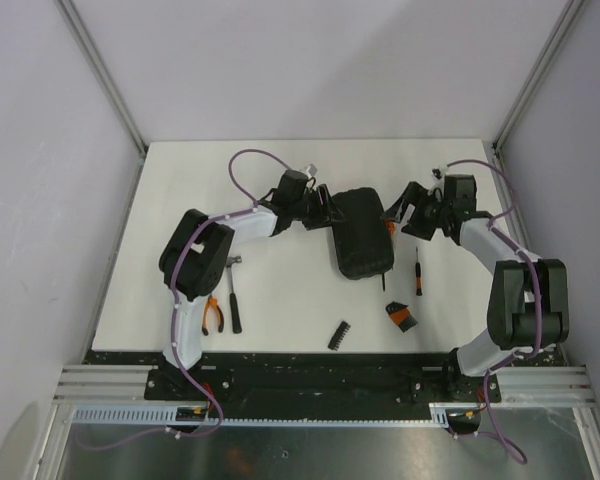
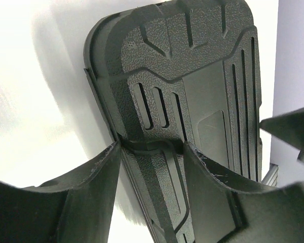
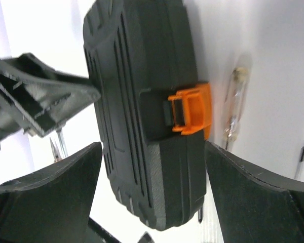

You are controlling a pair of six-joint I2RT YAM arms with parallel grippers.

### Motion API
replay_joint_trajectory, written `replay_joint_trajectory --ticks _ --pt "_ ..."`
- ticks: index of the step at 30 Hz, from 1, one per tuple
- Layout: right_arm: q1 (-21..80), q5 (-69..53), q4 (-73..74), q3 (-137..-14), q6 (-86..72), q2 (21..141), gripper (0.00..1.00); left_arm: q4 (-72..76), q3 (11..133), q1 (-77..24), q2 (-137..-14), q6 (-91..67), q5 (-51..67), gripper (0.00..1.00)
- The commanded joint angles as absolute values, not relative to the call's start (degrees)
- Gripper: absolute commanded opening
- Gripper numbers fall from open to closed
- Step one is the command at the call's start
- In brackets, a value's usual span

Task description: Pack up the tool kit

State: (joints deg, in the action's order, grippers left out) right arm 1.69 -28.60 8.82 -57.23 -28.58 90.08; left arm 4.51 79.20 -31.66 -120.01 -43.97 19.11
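Note:
The tool kit's black case (image 1: pixel 360 232) lies closed in the middle of the table, its orange latch (image 3: pixel 192 109) facing my right arm. My left gripper (image 1: pixel 325 210) holds the case's left edge. In the left wrist view its fingers (image 2: pixel 152 148) straddle the seam and touch the ribbed lid (image 2: pixel 192 66). My right gripper (image 1: pixel 400 215) stands open at the latch side, with the case's end (image 3: pixel 137 61) between its spread fingers (image 3: pixel 153 147) and untouched. Loose tools lie on the table: orange-handled pliers (image 1: pixel 212 314), a hammer (image 1: pixel 234 300), a screwdriver (image 1: pixel 417 272), a bit strip (image 1: pixel 339 335) and a small black-and-orange piece (image 1: pixel 401 316).
The white table (image 1: pixel 280 180) is walled by pale panels at the back and both sides. The loose tools lie in front of the case, towards the arm bases. A slim tool (image 3: pixel 235 106) lies just beyond the latch in the right wrist view.

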Motion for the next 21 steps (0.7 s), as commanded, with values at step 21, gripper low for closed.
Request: replay_joint_trajectory --ticks 21 --pt "5.6 -46.5 -8.8 -39.7 -32.1 89.6 0.84 -4.3 78.4 -31.9 -124.8 -42.6 22.1 0.48"
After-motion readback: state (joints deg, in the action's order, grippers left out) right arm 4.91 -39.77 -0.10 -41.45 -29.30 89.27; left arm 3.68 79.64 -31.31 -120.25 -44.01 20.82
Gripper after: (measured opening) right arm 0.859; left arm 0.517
